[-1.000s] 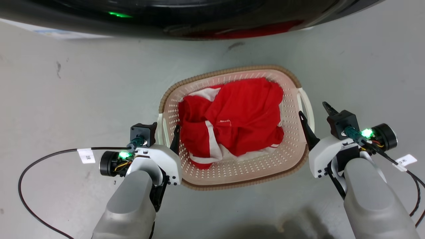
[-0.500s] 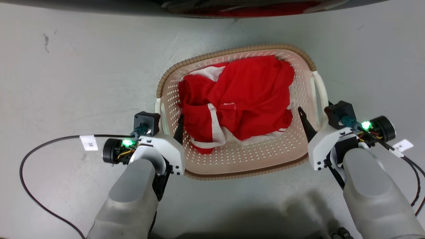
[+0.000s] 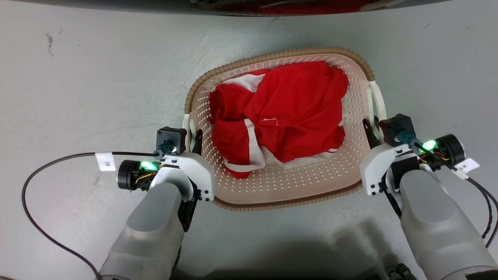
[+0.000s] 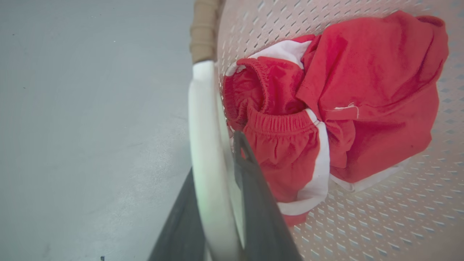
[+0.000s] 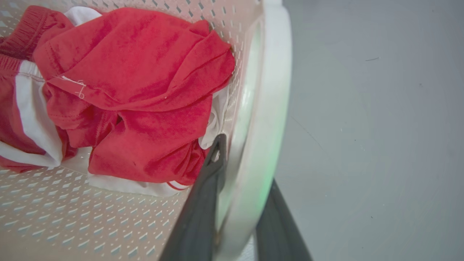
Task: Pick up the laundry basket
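A light, stiff plastic laundry basket sits on the floor just before the washing machine, holding soft red clothes. The left gripper clamps its left loop handle, and the right gripper clamps the right loop handle. These thin, smooth loops are likely slippery and best lifted level.

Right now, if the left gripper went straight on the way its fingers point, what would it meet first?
The left gripper straddles the white handle of the laundry basket, so it would likely slide along that loop and first hit its far end, at the brown rim. Depth is unclear.
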